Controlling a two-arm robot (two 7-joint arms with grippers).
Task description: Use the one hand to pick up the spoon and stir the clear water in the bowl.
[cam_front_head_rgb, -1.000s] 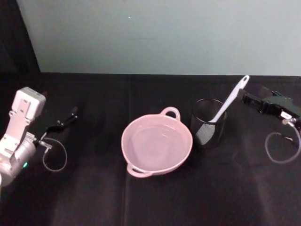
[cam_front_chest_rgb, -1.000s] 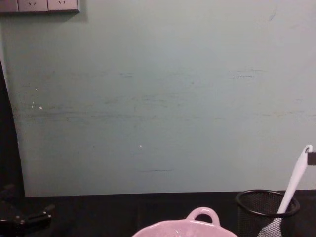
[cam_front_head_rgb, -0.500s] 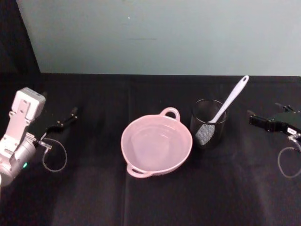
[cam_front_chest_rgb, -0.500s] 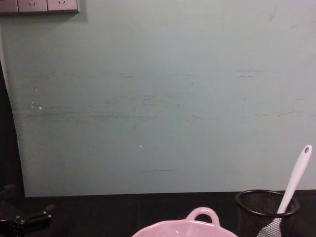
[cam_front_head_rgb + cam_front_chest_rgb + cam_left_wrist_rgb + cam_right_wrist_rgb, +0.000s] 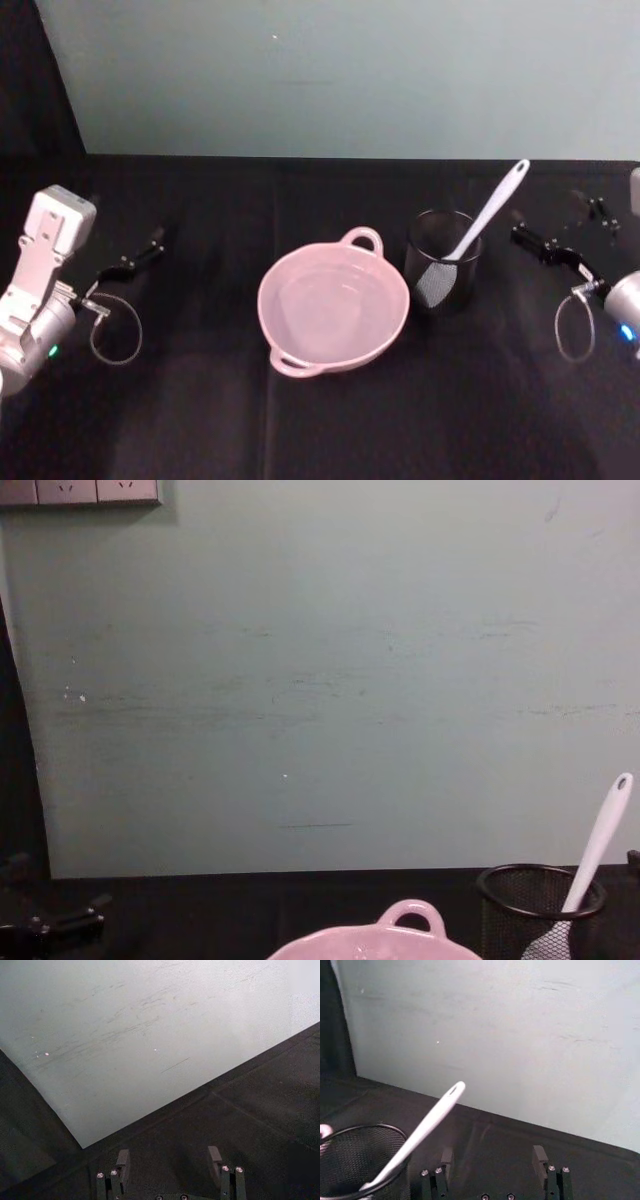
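The white spoon point(image 5: 487, 215) stands tilted in a black wire-mesh cup point(image 5: 442, 264), head down, handle leaning up to the right. Left of the cup sits the pale pink bowl point(image 5: 290, 335) holding clear water. My right gripper point(image 5: 555, 228) hovers open just right of the spoon's handle, apart from it. In the right wrist view its fingers point(image 5: 538, 1154) stand spread, with the spoon point(image 5: 424, 1129) and cup point(image 5: 355, 1160) ahead and to one side. My left gripper point(image 5: 140, 252) rests open at the table's far left, nothing between its fingers point(image 5: 123, 1159). The chest view shows the spoon point(image 5: 598, 842), cup point(image 5: 525, 905) and bowl point(image 5: 400, 942).
A black cloth point(image 5: 200, 420) covers the table, and a pale green wall point(image 5: 330, 70) stands behind it. Cable loops point(image 5: 115, 335) hang by the left wrist and the right wrist point(image 5: 572, 325). Bare cloth lies in front of the bowl.
The right gripper drew back to the right from the spoon's handle tip, then turned and came nearer again. Spoon, cup and bowl stayed put. The left arm barely moved.
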